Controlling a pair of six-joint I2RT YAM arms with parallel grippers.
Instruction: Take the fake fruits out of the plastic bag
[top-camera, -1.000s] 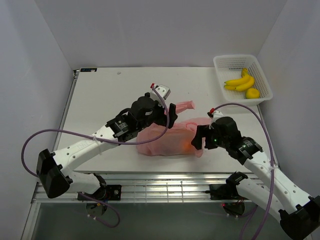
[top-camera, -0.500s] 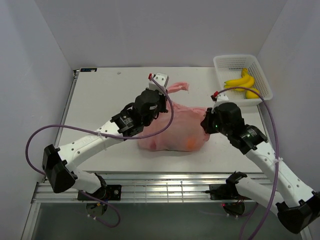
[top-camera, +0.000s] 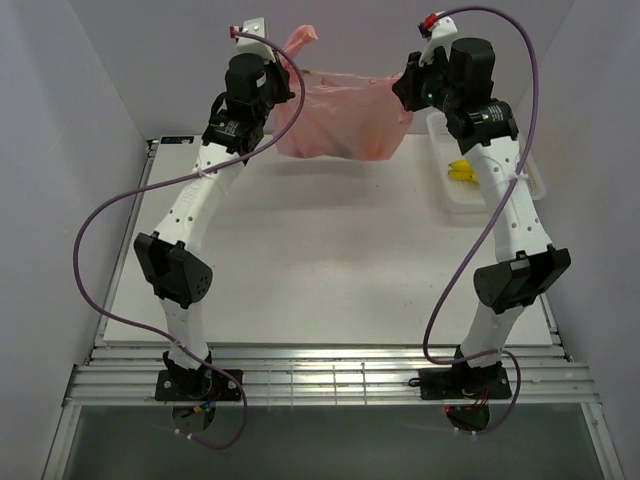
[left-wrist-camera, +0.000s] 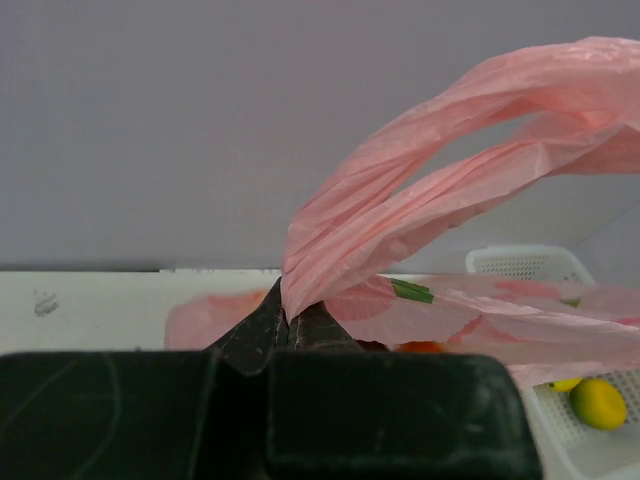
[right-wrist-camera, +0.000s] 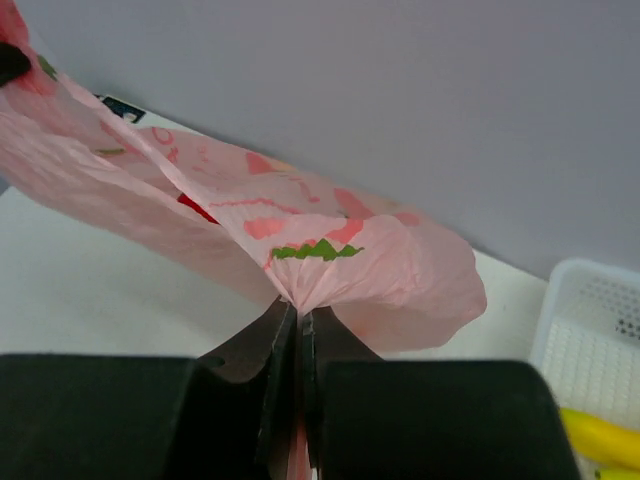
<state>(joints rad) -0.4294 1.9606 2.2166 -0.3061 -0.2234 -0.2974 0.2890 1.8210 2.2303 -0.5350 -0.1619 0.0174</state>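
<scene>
Pink plastic bag (top-camera: 338, 125) hangs between high-stretched arms; both jaws clamped on it.

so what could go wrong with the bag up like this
The plastic bag hangs between the left gripper and right gripper, each pinching only a thin bunch of film; the loaded bag might slip or tear. It also hangs near the white basket, so spilled fruit could land there.

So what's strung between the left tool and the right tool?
The plastic bag, sagging between left tool and right tool, each shut on one end; top view shows it.
</scene>
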